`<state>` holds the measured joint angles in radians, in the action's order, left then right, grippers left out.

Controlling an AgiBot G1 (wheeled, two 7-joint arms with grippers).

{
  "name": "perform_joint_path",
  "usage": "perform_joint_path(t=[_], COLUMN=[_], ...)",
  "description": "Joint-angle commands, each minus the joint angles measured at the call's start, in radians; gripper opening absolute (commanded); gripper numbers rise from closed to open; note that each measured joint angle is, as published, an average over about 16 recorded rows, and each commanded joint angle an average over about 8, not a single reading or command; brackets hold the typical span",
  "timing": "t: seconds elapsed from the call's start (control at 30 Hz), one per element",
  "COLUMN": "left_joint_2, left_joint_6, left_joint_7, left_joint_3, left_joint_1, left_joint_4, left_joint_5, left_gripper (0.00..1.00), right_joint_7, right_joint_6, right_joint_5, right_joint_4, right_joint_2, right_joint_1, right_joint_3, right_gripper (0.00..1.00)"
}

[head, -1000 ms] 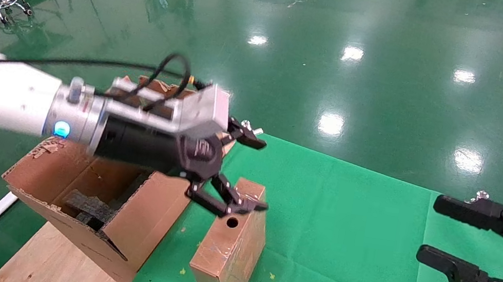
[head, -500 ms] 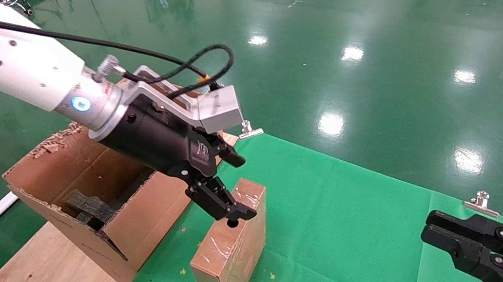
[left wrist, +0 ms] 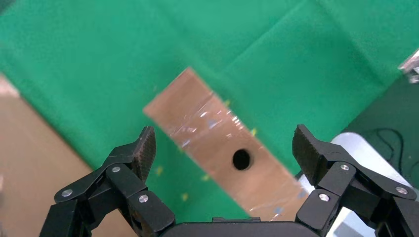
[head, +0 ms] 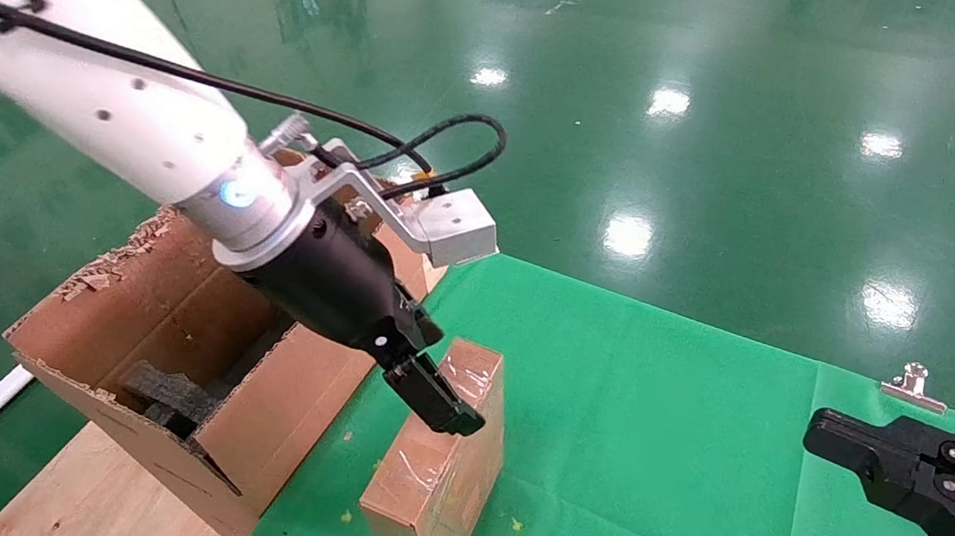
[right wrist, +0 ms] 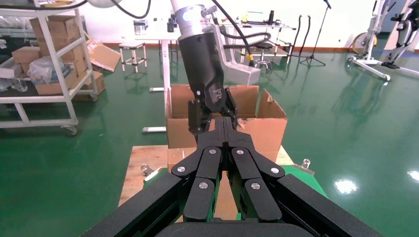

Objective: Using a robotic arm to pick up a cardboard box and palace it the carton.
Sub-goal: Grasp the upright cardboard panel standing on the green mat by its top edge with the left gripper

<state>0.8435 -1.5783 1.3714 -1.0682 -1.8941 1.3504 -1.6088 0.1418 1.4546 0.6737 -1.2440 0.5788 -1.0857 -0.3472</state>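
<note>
The small cardboard box (head: 434, 477), brown with shiny tape, stands on the green cloth (head: 649, 442) beside the carton. In the left wrist view the box (left wrist: 207, 133) shows its round hole (left wrist: 241, 159). My left gripper (head: 434, 393), on the white arm with a blue light ring (head: 237, 195), points down just above the box's top. It (left wrist: 223, 143) is open, with one finger on each side of the box and not touching it. The large carton (head: 150, 334) with ragged flaps stands to the left, black foam (head: 170, 393) inside. My right gripper (head: 828, 431) is shut and empty at the right; it also shows in the right wrist view (right wrist: 223, 121).
The carton rests on a wooden board (head: 92, 485) at the cloth's left edge. A metal clip (head: 914, 386) holds the cloth's far right edge. Shiny green floor lies beyond. In the right wrist view the carton (right wrist: 267, 123) stands behind the left gripper; shelves stand farther back.
My left gripper has turned from level to pointing down and has dropped over the box's top. My right gripper has shut from open.
</note>
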Motion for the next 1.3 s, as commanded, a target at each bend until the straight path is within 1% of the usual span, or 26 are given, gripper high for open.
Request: perform_joint_path(t=[0.03,0.17,0.3,0.47,0.67,0.87,0.9,0.97,1.13,1.17,1.23,1.3], left_joint_2=[0.023,0.069,0.092,0.108,0.127,0.138,0.139,0.142,0.148,0.149,0.149,0.148], left_joint_6=[-0.003,0.003,0.013,0.029,0.054,0.08,0.082,0.086,0.091,0.091,0.091,0.091], left_joint_7=[0.059,0.185,0.26,0.302,0.335,0.35,0.351,0.35,0.347,0.346,0.346,0.346], left_joint_3=[-0.062,-0.161,-0.213,-0.259,-0.305,-0.327,-0.328,-0.336,-0.347,-0.348,-0.347,-0.346], left_joint_1=[-0.036,-0.103,-0.128,-0.127,-0.1,-0.085,-0.084,-0.086,-0.09,-0.09,-0.091,-0.091], left_joint_4=[-0.001,0.0,-0.001,-0.001,0.0,0.002,0.002,0.003,0.002,0.002,0.002,0.002], left_joint_5=[-0.026,-0.046,0.01,0.052,0.045,0.023,0.019,0.006,-0.012,-0.014,-0.014,-0.012], left_gripper=[1.0,1.0,1.0,1.0,1.0,1.0,1.0,1.0,0.38,0.25,0.0,0.0], right_joint_7=[0.0,0.0,0.0,0.0,0.0,0.0,0.0,0.0,0.0,0.0,0.0,0.0], right_joint_6=[0.0,0.0,0.0,0.0,0.0,0.0,0.0,0.0,0.0,0.0,0.0,0.0], right_joint_5=[0.0,0.0,0.0,0.0,0.0,0.0,0.0,0.0,0.0,0.0,0.0,0.0], right_joint_4=[0.0,0.0,0.0,0.0,0.0,0.0,0.0,0.0,0.0,0.0,0.0,0.0], right_joint_2=[0.0,0.0,0.0,0.0,0.0,0.0,0.0,0.0,0.0,0.0,0.0,0.0], right_joint_1=[0.0,0.0,0.0,0.0,0.0,0.0,0.0,0.0,0.0,0.0,0.0,0.0], right_joint_3=[0.0,0.0,0.0,0.0,0.0,0.0,0.0,0.0,0.0,0.0,0.0,0.0], right_gripper=[0.0,0.0,0.0,0.0,0.0,0.0,0.05,0.3,0.92,1.0,1.0,1.0])
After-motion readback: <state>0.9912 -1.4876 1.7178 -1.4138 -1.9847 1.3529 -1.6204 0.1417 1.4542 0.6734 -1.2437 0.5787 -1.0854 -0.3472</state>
